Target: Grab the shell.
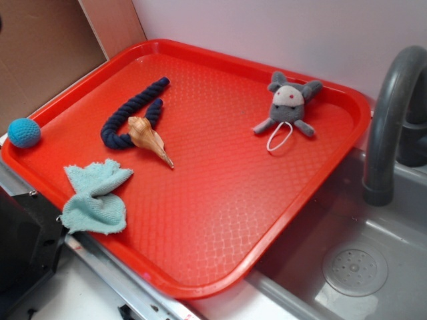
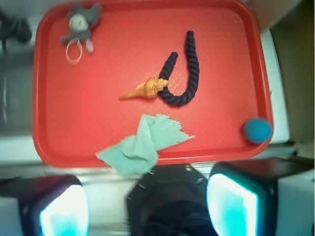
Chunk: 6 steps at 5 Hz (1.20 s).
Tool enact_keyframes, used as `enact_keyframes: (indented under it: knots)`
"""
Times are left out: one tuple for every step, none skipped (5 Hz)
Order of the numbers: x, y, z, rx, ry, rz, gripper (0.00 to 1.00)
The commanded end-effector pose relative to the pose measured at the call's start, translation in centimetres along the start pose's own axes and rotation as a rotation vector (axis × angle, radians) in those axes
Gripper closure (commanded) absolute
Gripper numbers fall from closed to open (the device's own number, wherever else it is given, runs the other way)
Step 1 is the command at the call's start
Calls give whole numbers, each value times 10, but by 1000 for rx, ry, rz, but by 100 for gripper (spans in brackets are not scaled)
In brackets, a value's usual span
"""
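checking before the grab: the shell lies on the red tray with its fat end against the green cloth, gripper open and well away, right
Not quite. The shell does lie on the red tray, but its fat end rests against the dark blue rope, not the green cloth, which lies apart from it. The wrist view shows this plainly. The gripper is open and well away, as you said.

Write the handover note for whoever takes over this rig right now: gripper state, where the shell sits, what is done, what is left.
Gripper: open, empty, high above the near edge of the tray, away from everything on it.
Shell: lying on the tray, bulbous end against the bend of the blue rope, thin point toward the tray's middle. A green cloth lies just nearer the tray's edge.
Done: nothing yet; the shell is untouched.
Left: come down over the shell, close on its thick end without catching the rope, lift.
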<state>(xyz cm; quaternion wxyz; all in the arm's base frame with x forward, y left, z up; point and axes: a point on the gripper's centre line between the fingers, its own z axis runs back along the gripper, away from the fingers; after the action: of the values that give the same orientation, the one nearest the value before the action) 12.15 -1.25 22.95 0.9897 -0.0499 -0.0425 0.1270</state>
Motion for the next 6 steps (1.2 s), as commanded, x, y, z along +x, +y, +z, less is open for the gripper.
enact_keyframes:
  knots:
    - [34, 12, -22, -10, -73, 511, 0]
    - [55, 9, -67, 69, -124, 751, 0]
    - [68, 5, -104, 127, -159, 994, 0]
    - [80, 6, -128, 169, -192, 1239, 0]
    - [80, 3, -152, 224, -210, 1236, 0]
    - [78, 10, -168, 261, -192, 1236, 0]
